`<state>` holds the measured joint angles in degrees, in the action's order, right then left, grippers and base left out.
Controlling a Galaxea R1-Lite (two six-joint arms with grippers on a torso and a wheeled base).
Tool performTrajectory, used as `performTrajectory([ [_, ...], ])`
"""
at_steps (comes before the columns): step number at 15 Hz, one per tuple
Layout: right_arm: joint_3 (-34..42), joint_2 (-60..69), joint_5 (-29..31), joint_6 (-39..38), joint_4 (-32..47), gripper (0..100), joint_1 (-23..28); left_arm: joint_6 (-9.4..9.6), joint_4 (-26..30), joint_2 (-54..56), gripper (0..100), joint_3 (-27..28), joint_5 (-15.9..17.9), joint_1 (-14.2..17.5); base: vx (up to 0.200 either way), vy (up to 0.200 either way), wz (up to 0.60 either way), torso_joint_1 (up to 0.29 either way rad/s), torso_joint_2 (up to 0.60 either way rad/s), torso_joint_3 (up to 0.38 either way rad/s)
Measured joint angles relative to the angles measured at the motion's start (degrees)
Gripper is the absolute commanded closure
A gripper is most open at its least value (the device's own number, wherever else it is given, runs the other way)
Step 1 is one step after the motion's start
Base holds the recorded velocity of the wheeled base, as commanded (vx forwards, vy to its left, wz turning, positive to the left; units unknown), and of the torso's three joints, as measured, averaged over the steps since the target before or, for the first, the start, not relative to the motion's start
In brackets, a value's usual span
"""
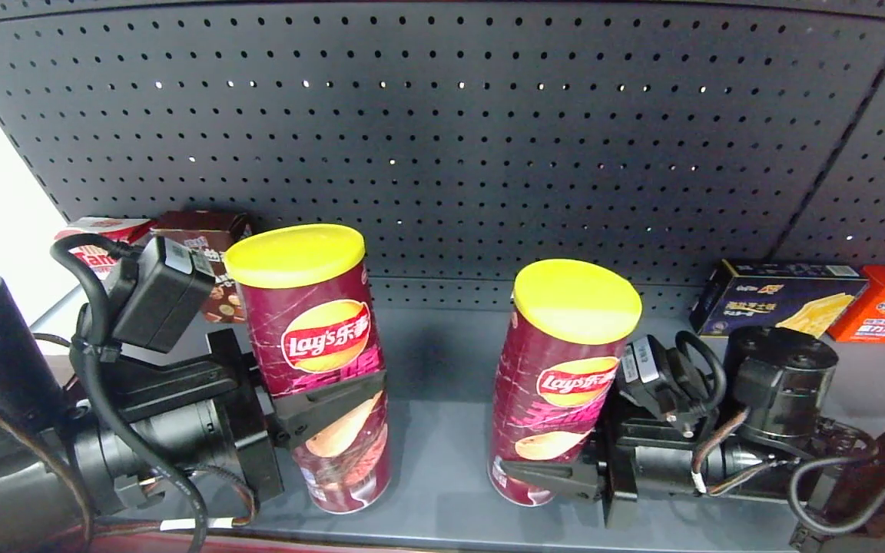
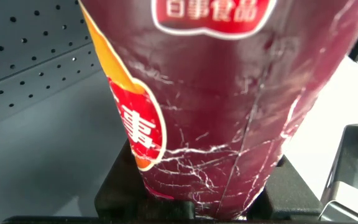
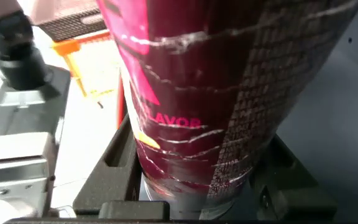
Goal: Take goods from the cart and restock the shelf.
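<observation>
Placement under way: your left gripper [image 1: 329, 405] is clamped on the left can [image 1: 308, 322] at mid-height, your right gripper [image 1: 546, 470] on the slightly tilted right can [image 1: 565, 369] near its base, both low over the shelf [image 1: 435, 430]; next, seat them squarely, then release.

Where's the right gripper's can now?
Head view: the right can stands right of centre on the shelf, held low by the right gripper, left of the dark blue box.
</observation>
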<state>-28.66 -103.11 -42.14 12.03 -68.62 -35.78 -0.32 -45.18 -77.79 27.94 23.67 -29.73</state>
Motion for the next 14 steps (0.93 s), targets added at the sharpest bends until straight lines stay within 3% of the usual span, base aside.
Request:
performTrajectory([
  [11, 0.16, -5.16, 0.99, 0.77, -2.86, 100, -1.07, -0.11, -0.06, 0.09, 100, -0.79, 0.05, 0.16, 0.0, 0.0, 0.0, 0.0, 0.0, 0.0],
  [12, 0.11, -5.13, 0.99, 0.96, -2.73, 0, -1.07, -0.11, -0.06, 0.11, 100, -0.79, 0.05, 0.13, 0.0, 0.0, 0.0, 0.0, 0.0, 0.0],
  [14, 0.11, -5.08, 1.06, 1.02, -2.33, 0, -1.01, -0.09, -0.11, 0.15, 100, -0.88, 0.05, 0.02, 0.0, 0.0, 0.0, 0.0, 0.0, 0.0],
])
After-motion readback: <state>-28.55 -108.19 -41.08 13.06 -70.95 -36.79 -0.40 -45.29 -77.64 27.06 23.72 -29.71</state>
